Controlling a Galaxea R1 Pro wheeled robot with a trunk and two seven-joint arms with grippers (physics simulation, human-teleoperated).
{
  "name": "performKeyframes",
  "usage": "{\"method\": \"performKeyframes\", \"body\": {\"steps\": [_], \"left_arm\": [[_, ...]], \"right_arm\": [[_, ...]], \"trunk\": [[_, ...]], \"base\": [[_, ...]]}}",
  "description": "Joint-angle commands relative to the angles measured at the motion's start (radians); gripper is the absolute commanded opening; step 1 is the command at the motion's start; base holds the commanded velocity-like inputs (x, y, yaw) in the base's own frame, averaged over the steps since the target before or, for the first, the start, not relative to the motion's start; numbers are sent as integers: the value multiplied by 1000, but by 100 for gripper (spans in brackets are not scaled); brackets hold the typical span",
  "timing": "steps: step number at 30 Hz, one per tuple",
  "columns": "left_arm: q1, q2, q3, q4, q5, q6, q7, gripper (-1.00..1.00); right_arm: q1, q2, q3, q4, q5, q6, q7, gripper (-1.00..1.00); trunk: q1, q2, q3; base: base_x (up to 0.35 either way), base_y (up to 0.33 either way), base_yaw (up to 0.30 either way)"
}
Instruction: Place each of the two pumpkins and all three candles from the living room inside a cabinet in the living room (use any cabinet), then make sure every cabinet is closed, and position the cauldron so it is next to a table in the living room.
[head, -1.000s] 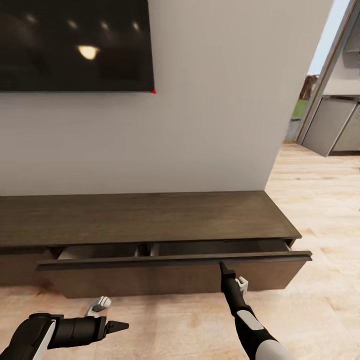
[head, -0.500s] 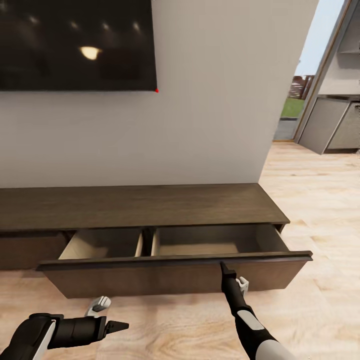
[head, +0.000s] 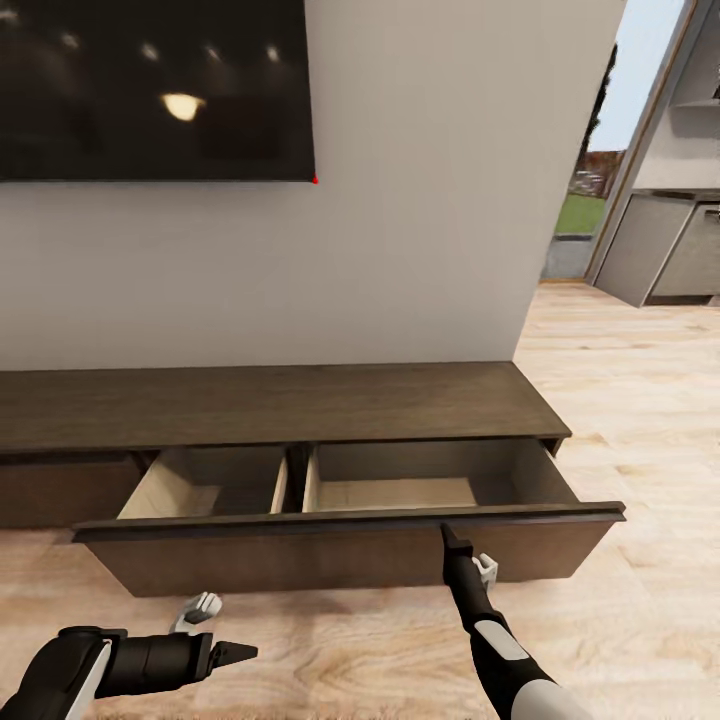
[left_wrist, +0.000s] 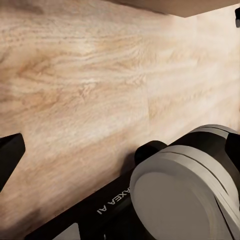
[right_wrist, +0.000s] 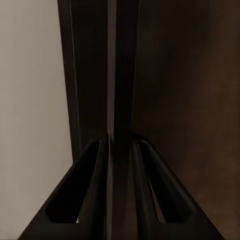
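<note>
right end effector (head: 452, 537) clamped on drawer (head: 345, 545) lip; left end effector (head: 235, 653) aperture unclear.

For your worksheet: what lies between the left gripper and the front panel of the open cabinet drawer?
In the head view, bare pale wood floor separates the left gripper from the cabinet drawer front; nothing stands on that stretch.
</note>
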Motion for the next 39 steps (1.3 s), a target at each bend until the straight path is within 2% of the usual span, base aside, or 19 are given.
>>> {"method": "performKeyframes", "body": {"steps": [1, 12, 39], "left_arm": [[0, 0, -1, 0, 0, 0, 0, 100], [0, 0, -2, 0, 0, 0, -1, 100], [0, 0, 0, 1, 0, 0, 0, 100]], "right_arm": [[0, 1, 26, -1, 5, 3, 14, -100], [0, 1, 26, -1, 5, 3, 14, -100], [0, 2, 26, -1, 5, 3, 14, -100]], "trunk": [[0, 0, 0], [0, 0, 0], [0, 0, 0]], "base": [[-215, 0, 0], [-152, 0, 0], [-69, 0, 0]]}}
